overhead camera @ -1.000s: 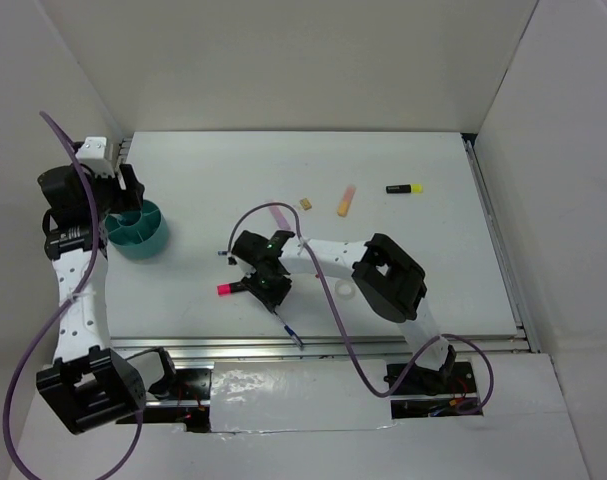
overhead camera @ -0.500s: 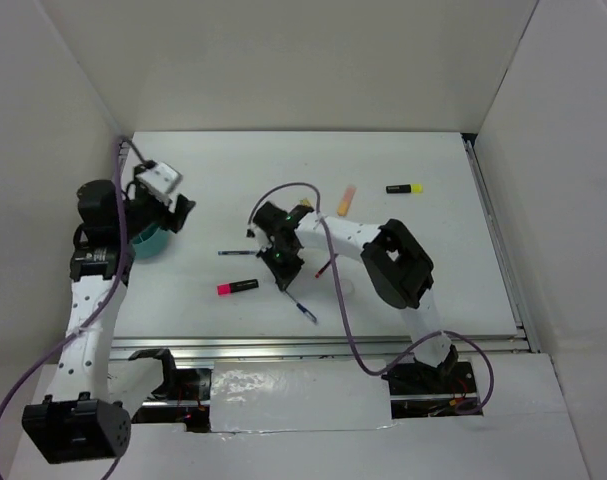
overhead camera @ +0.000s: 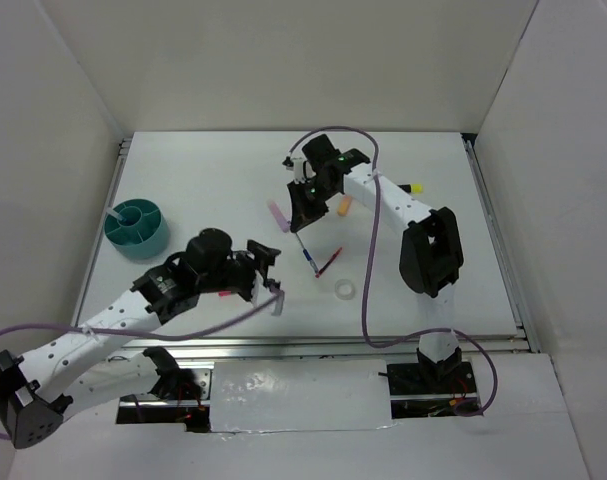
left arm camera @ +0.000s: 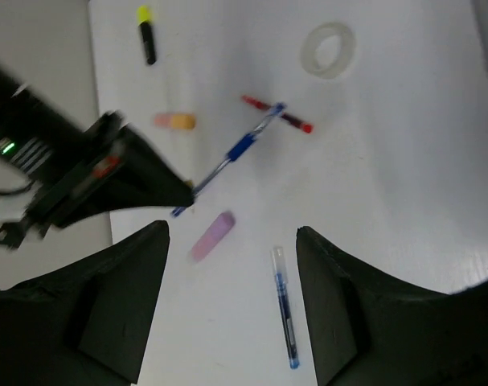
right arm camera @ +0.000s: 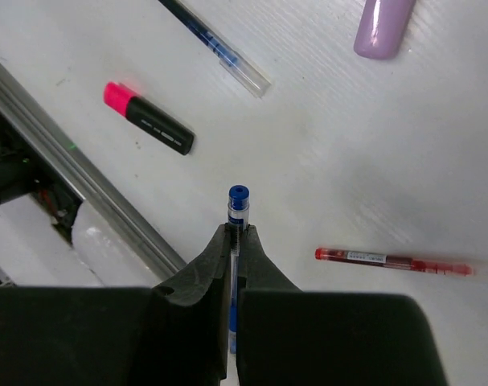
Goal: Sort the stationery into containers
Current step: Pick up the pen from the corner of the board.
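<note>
My right gripper (overhead camera: 303, 222) (right arm camera: 237, 233) is shut on a blue pen (right arm camera: 238, 201) (overhead camera: 308, 255), which hangs above the table's middle. A red pen (overhead camera: 330, 262) (right arm camera: 392, 261) lies just right of it, with the clear tape ring (overhead camera: 345, 290) (left arm camera: 330, 50) nearer the front. My left gripper (overhead camera: 273, 278) (left arm camera: 231, 233) hovers open over a second blue pen (left arm camera: 284, 310) and holds nothing. A lilac marker (overhead camera: 279, 215) (left arm camera: 211, 236), an orange marker (overhead camera: 343, 207) and a black-yellow marker (overhead camera: 415, 187) lie toward the back. A pink-black marker (right arm camera: 151, 118) lies near the front rail. The teal cup (overhead camera: 136, 228) stands far left.
White walls close in the table on the left, back and right. A metal rail (overhead camera: 313, 345) runs along the front edge. My left arm (overhead camera: 133, 305) stretches low across the front left, and a purple cable (overhead camera: 368, 250) loops over the right arm.
My left arm swung from the teal cup to the front middle, gripper still open. My right gripper shut on the blue pen and carried it up and toward the back.
</note>
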Motion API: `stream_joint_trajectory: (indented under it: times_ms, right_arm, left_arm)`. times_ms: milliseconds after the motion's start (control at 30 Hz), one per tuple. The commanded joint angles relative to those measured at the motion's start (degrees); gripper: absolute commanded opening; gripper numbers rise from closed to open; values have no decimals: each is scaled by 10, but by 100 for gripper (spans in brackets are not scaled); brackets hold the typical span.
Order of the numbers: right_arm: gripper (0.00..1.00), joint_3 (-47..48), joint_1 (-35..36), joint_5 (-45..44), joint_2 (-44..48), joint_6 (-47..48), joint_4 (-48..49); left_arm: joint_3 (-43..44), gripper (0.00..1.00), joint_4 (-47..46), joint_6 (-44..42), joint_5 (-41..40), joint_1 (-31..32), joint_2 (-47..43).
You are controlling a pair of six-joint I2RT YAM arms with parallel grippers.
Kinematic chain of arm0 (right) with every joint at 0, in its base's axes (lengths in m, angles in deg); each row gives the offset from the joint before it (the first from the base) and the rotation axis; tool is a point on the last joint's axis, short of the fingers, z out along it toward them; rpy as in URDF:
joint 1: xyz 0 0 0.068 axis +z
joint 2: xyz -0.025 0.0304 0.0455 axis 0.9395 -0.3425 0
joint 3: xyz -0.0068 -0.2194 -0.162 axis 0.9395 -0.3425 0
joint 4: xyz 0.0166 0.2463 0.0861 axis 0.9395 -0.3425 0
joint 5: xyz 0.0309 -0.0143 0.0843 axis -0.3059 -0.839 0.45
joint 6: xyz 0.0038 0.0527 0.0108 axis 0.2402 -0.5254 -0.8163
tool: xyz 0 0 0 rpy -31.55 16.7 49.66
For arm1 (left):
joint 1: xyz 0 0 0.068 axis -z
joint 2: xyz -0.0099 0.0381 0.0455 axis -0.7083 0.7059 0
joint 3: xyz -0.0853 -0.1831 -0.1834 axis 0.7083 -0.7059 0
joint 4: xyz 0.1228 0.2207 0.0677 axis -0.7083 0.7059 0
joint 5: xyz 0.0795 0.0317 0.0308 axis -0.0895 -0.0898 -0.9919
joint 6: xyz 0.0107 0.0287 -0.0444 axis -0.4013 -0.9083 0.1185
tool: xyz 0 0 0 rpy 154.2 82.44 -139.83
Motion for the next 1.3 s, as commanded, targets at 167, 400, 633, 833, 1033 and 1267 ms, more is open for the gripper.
stream_joint_trajectory:
  times_ms: [167,400,633,833,1033,1267]
  right_arm:
    - [0,24,-14,89,26,-22,-31]
    - [0,-7,7,120,45,-34,-20]
    - [0,1,26,140,33,-42,-24]
    - [0,0,39,141,37,-41,-24]
    - [0,1,45,141,38,-43,-24]
    - [3,-2,45,136,48,-43,-25]
  left_arm:
    - [8,77,-28,-147,-82,101,79]
    - [31,77,-7,-187,-83,133,135]
    - [10,76,-36,-241,-95,160,163]
    - [16,62,-31,-259,-102,170,195]
    - [31,41,-9,-242,-139,191,227]
    - [25,6,-24,-198,-181,211,224]
